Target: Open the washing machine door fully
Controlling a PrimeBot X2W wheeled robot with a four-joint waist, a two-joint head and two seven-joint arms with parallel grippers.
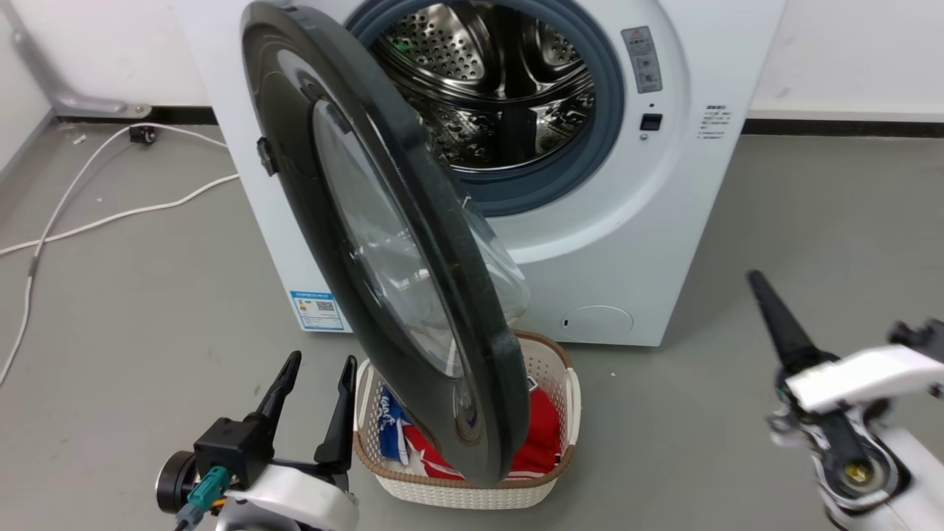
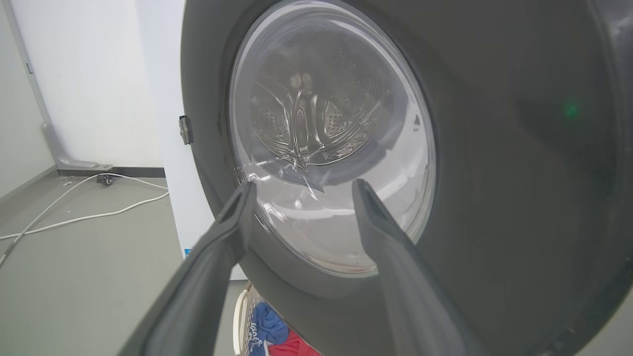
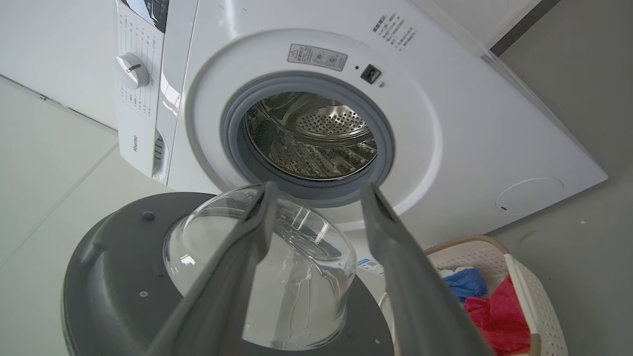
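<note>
washing machine door (image 1: 383, 243) is partway open: hinged on the head view's left side of the white washing machine (image 1: 627, 243), it swings out toward the robot and shows nearly edge-on in the head view. Its lower rim hangs above the white laundry basket (image 1: 472, 494) on the floor in front of the machine. The steel drum (image 1: 487, 81) and its grey gasket (image 1: 605, 147) are exposed. Left gripper (image 1: 321, 363) sits low and just left of the basket, on the door's outer-face side. Its fingers are spread with nothing between them. The left wrist view has them aimed at the glass window (image 2: 331, 148) in the glossy black rim. They're close to the door, but I cannot tell if a tip is touching it. Right gripper (image 3: 319, 187) is off at the head view's lower right, well apart from the door and the machine. The right wrist view shows its fingers parted and empty, facing the door's inner side, where the clear glass bowl (image 3: 277, 277) bulges up out of the dark rim. The basket holds a red garment (image 1: 546, 435) and a blue garment (image 1: 391, 428). A white cable (image 1: 110, 217) lies on the grey floor left of the machine.
</note>
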